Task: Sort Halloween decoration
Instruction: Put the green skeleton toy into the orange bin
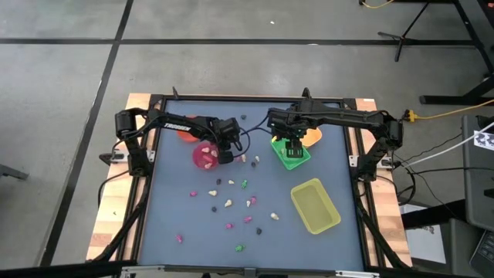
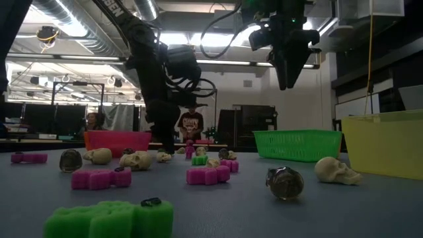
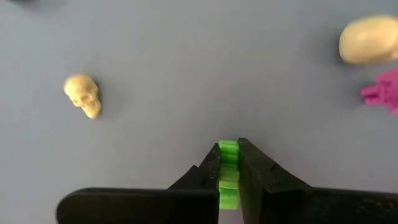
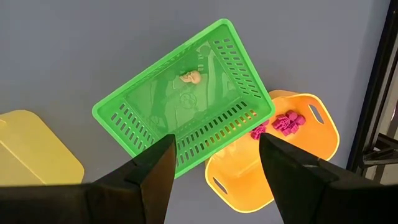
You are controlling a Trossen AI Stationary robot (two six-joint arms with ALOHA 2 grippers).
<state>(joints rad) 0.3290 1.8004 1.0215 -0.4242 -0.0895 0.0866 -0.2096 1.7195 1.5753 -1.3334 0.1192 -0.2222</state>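
Most of the sorting is left, I'd judge: across the grey-blue tabletop [image 1: 170, 224] pink, cream, green and dark trinkets [image 1: 229, 203] lie scattered. The yellow plastic tray [image 1: 315, 205] looks empty; the green slotted basket [image 4: 180, 106] holds one cream skull [image 4: 190, 77]. The right end effector [image 4: 214, 165] hangs over it, fingers apart. The left end effector [image 3: 229, 171] is clamped on a green foam piece [image 3: 227, 177] low over the tabletop.

Left arm reaching in from the bench's left edge, its pincer [image 3: 229, 163] down near the bench's middle and clamped tight on something small, right arm stretched in from the right edge, its pincer [image 4: 214, 163] hanging high, fingers partly open
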